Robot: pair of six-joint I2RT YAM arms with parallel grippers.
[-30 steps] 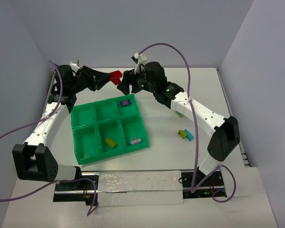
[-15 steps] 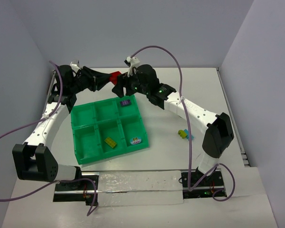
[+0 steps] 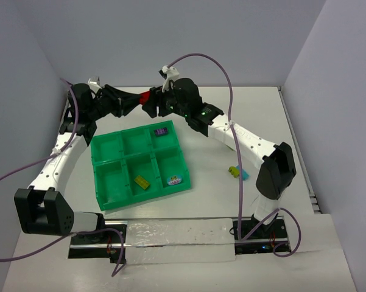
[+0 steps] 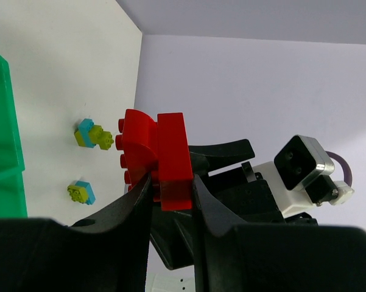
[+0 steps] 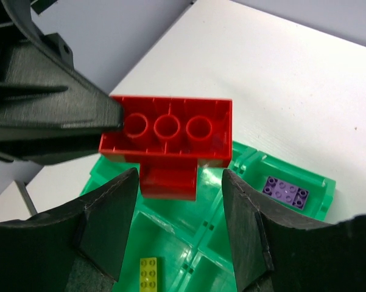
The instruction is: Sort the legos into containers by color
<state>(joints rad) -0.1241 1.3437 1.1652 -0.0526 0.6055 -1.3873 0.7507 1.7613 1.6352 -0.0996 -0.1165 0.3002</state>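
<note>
My left gripper [image 3: 140, 101] is shut on a stack of two red legos [image 3: 147, 97], held in the air behind the bright green tray [image 3: 107, 148]. In the left wrist view the red stack [image 4: 161, 155] sits clamped between my fingers [image 4: 134, 207]. My right gripper [image 3: 151, 105] is open and faces the left one. In its wrist view its jaws [image 5: 178, 204] stand on either side of the lower red lego [image 5: 169, 139], with gaps on both sides. The tray's compartments hold a purple lego [image 3: 161, 131], a yellow-green lego [image 3: 142, 182] and a light blue piece [image 3: 175, 180].
Two loose yellow-green and light blue legos [image 3: 237, 172] lie on the white table right of the tray; they also show in the left wrist view [image 4: 92, 135]. Grey walls enclose the table. The tray [image 5: 246, 161] lies directly below the grippers.
My right gripper has moved left to the red stack, and its jaws now straddle it. My left gripper has held the stack nearly still.
</note>
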